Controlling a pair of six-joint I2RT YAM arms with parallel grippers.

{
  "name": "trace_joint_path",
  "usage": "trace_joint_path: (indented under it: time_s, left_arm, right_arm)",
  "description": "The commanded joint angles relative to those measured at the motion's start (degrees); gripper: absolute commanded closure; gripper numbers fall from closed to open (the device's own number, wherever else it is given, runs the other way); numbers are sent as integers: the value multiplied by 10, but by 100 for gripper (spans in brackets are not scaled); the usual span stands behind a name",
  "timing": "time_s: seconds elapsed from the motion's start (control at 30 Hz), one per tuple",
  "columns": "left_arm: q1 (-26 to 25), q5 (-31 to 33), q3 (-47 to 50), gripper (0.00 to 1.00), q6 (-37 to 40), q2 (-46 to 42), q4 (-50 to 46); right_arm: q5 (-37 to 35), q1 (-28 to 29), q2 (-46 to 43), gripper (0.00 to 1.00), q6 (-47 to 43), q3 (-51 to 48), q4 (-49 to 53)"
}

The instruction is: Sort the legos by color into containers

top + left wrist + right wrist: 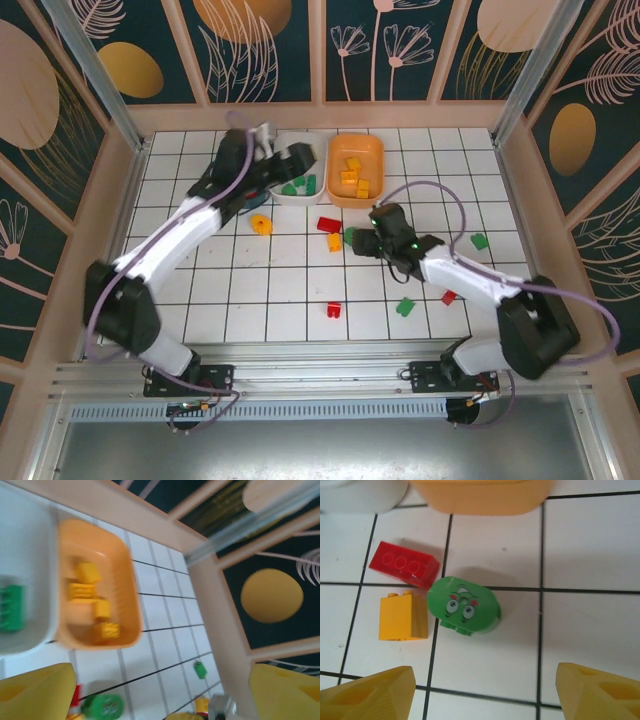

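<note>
Hovering short of green lego (464, 605), right gripper (485, 675) has jaws spread, nothing pinched. Lego sits dead ahead, centre of wrist frame, long axis approx. left-right, red brick (405, 570) & yellow brick (402, 617) crowding its left. Left gripper (162, 690), also spread, is up by white tub (35, 540); right arm's nearer.

In the top view the left arm (190, 230) hides most of the dark teal tub (255, 204), upper left of centre. The left wrist view is smeared: the white tub (30, 555) runs off the left edge, and the studs of the green brick (11, 607) in it blur together. In the right wrist view the orange tub (480, 495) is cut by the top edge, and the right gripper (480, 700) has its fingertips (370, 695) cut by the bottom.
</note>
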State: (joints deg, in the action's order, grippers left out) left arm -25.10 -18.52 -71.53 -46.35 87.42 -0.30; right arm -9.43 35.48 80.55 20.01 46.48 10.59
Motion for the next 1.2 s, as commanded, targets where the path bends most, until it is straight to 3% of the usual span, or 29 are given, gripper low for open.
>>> trace_joint_path:
  time_s: [0.0, 0.1, 0.23, 0.57, 0.73, 0.83, 1.0, 1.1, 1.17]
  left_arm:
    - [44, 40, 179, 9, -23, -70, 74]
    - [57, 46, 267, 9, -25, -129, 68]
    - [57, 45, 306, 9, -20, -171, 49]
    - [58, 35, 284, 9, -9, -152, 49]
    - [58, 26, 274, 9, -13, -133, 54]
    - [58, 28, 277, 9, -12, -134, 54]
    - [60, 45, 280, 9, -3, -142, 36]
    - [67, 74, 280, 9, -3, -143, 11]
    - [75, 128, 278, 9, -3, -132, -30]
  right_arm:
    - [15, 4, 82, 24, -80, 63, 21]
    - [-17, 3, 140, 23, -99, 94, 32]
    - [-30, 4, 193, 22, -132, 129, 53]
    - [-45, -34, 252, 23, -129, 170, 25]
    - [-10, -58, 275, 28, -137, 185, 8]
    - [7, -62, 282, 36, -137, 188, 8]
    - [19, -59, 242, 68, -116, 174, 5]
    - [4, -39, 198, 70, -100, 183, 21]
    - [8, -4, 182, 70, -85, 208, 31]
